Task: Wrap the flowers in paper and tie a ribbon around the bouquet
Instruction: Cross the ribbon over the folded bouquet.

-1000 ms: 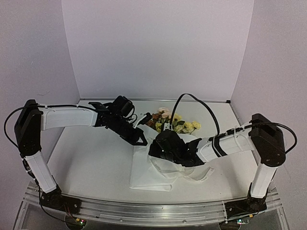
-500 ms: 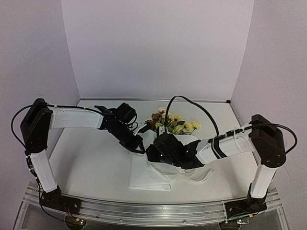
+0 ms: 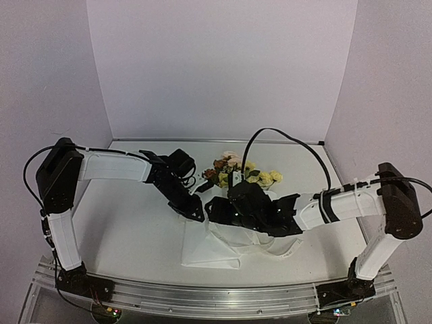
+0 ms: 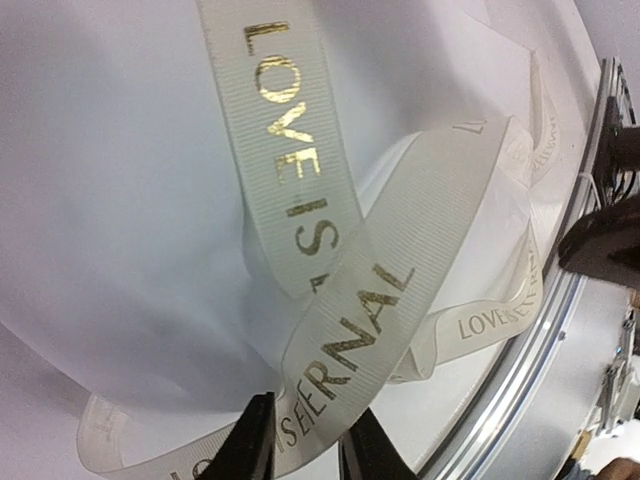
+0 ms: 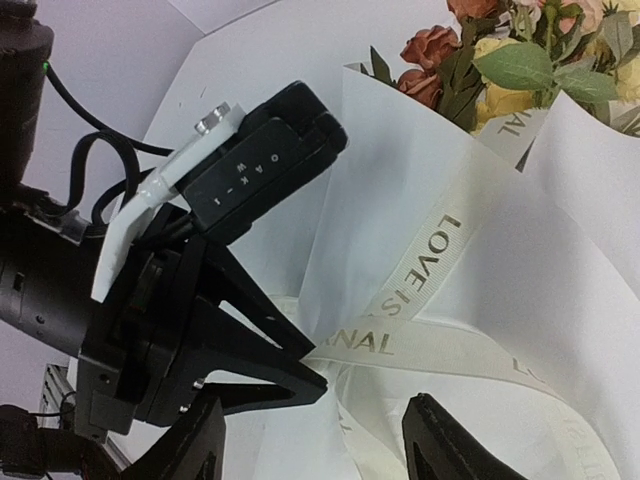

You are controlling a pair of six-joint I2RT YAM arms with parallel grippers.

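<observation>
Ribbon: crossed over itself on the wrapped bouquet, mid-table.
Left gripper: just parted slightly, ribbon lying flat and unpinched between the jaws.
Right gripper: just spread wide, holding nothing.
Meaning: both strands released; crossing looks loose, probably still needs tightening.
</observation>
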